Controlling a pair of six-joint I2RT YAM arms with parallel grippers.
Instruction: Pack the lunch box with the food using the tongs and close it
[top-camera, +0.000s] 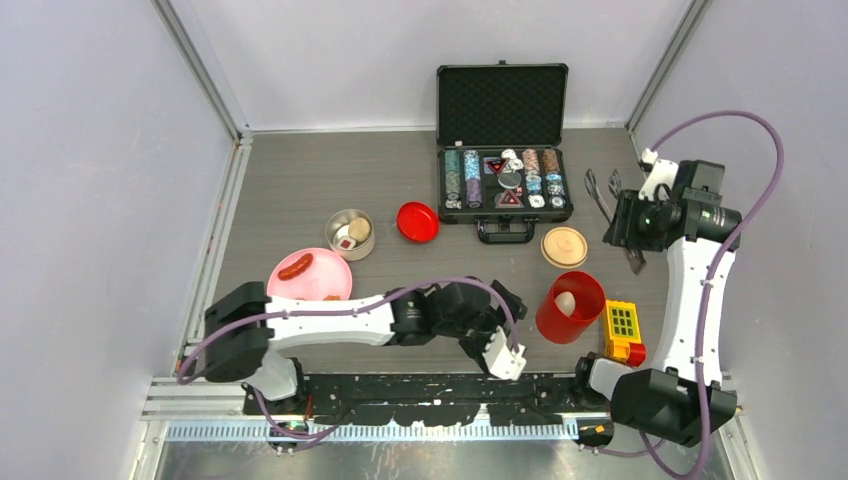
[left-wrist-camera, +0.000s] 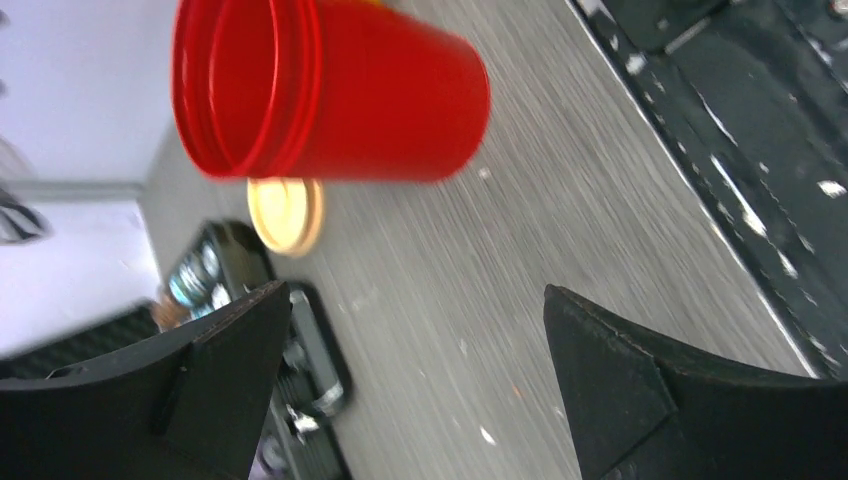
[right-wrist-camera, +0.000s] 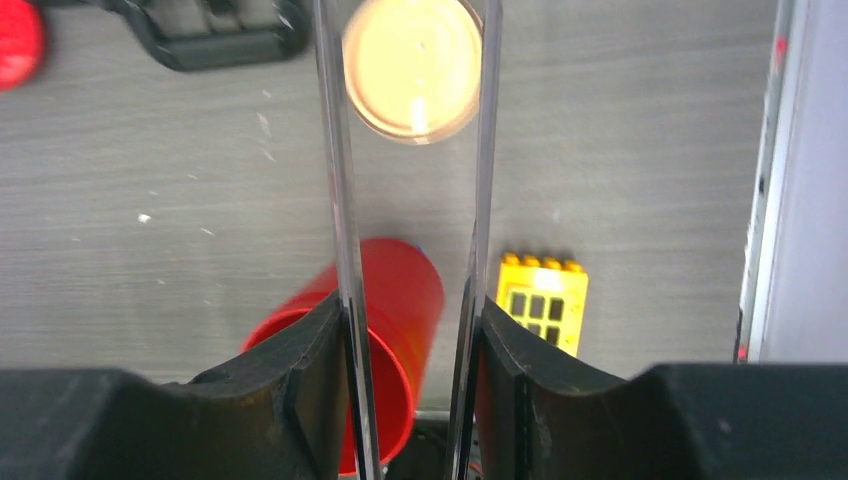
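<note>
At right side of table, right gripper (right-wrist-camera: 410, 345) clamps tongs (right-wrist-camera: 343, 180), one finger pressed on each slim arm. Left gripper (left-wrist-camera: 420, 330) spread wide, grasping nothing, near front edge of table and close to red canister (top-camera: 570, 305). Red canister upright, uncovered, pale egg lump (top-camera: 566, 300) inside. Beige disc lid (top-camera: 564, 246) lies just behind it. Steel bowl (top-camera: 350, 233) and red lid (top-camera: 417, 221) left of centre, apart. Sausage (top-camera: 296, 266) on pink plate (top-camera: 330, 275).
</note>
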